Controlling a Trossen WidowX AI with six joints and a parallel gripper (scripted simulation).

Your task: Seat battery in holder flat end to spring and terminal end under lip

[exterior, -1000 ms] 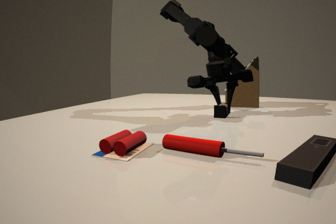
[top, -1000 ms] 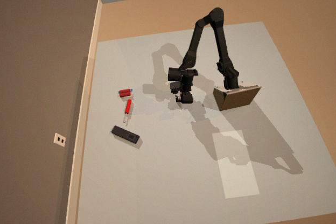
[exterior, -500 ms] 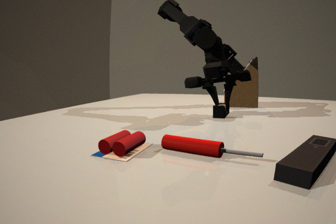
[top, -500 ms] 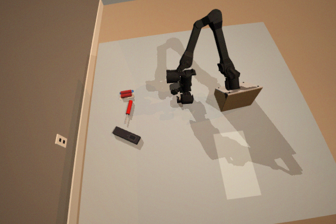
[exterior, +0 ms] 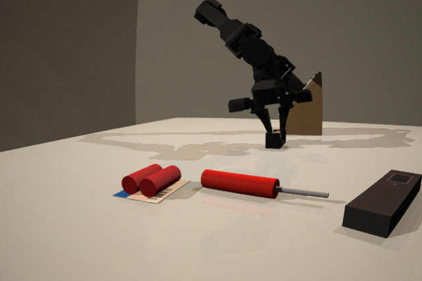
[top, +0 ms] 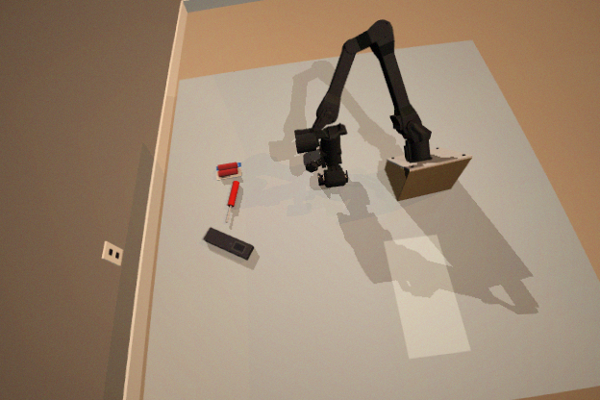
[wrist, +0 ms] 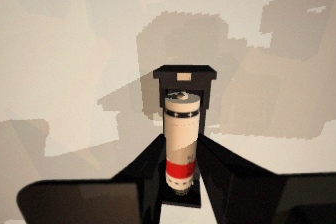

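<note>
The black holder (exterior: 272, 140) (wrist: 205, 82) stands on the table beneath the arm. In the wrist view its lip end is at the top and its spring (wrist: 181, 191) at the bottom. The cream battery (wrist: 182, 142), with a red band, lies along the holder, its flat end over the spring, which is mostly hidden. Its terminal nub shows just short of the lip, not covered by it. My gripper (exterior: 276, 132) (wrist: 179, 139) is shut on the battery, one finger on each side. How deep the battery sits and whether it touches the holder floor cannot be told.
Two red cylinders (top: 228, 169) (exterior: 160, 181) lie on a small card. A red-handled screwdriver (top: 233, 193) (exterior: 240, 183) lies beside them, and a dark box (top: 228, 243) (exterior: 382, 202) beyond it. The arm stands on a wooden base block (top: 428, 180) (exterior: 306, 115).
</note>
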